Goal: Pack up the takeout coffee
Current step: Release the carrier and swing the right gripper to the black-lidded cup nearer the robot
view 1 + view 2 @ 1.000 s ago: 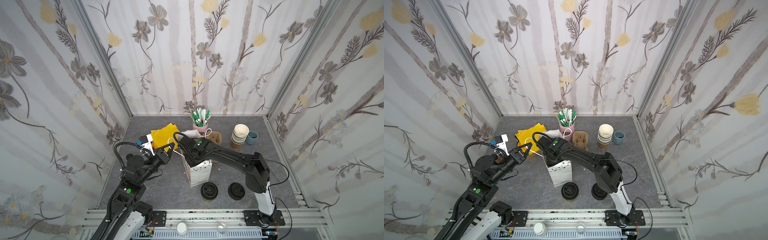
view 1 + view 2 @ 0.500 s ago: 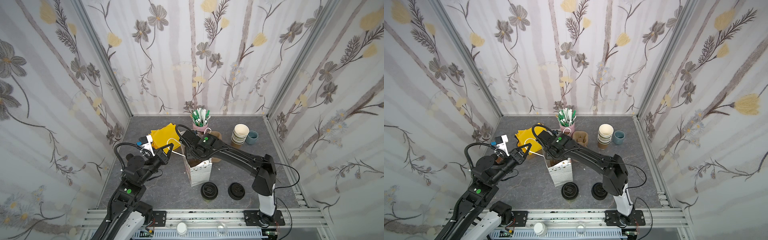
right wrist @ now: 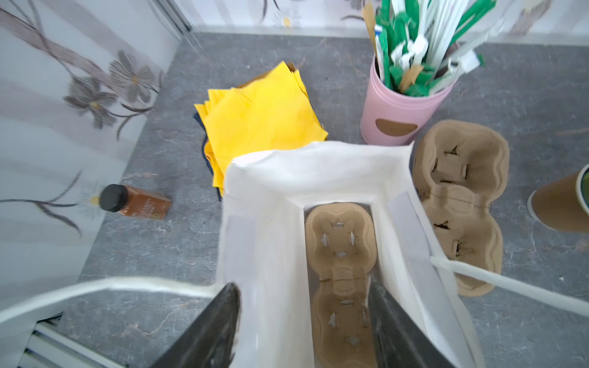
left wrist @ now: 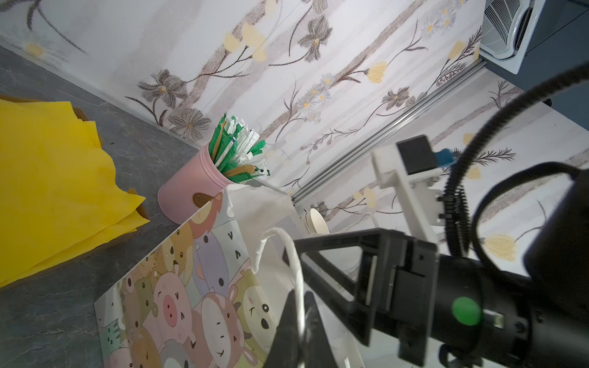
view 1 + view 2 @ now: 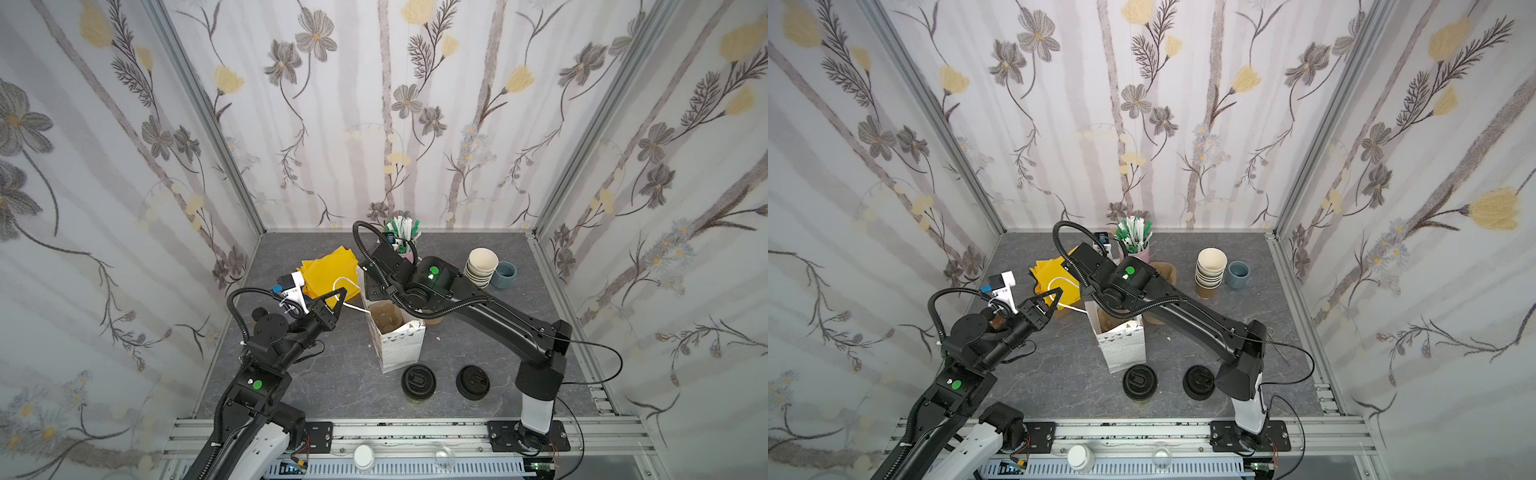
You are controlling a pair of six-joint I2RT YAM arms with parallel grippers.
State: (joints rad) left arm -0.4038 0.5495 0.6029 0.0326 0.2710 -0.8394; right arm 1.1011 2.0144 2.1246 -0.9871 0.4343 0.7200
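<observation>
The takeout coffee [image 5: 417,380] [image 5: 1138,382], a cup under a black sip lid, stands on the table in front of the paper bag [image 5: 401,345]. The white cartoon-printed bag stands open with a brown cup carrier [image 3: 341,255] lying on its bottom. My left gripper [image 5: 342,294] [image 4: 296,298] is shut on the bag's white cord handle [image 4: 294,255], left of the bag. Over the bag's back rim, my right gripper [image 5: 372,293] [image 3: 302,318] is open. One finger is outside the bag's side wall and the other inside, holding nothing.
A second black lid [image 5: 472,381] lies right of the coffee. Yellow napkins [image 5: 328,270], a pink cup of straws [image 5: 401,237], stacked brown cups [image 5: 480,266] and a blue-grey cup [image 5: 503,274] stand behind the bag. Another carrier [image 3: 459,204] and a brown bottle [image 3: 134,202] lie beside it.
My right wrist has drawn back from over the bag's mouth toward the rear, uncovering the opening. The left gripper has stayed at the handle.
</observation>
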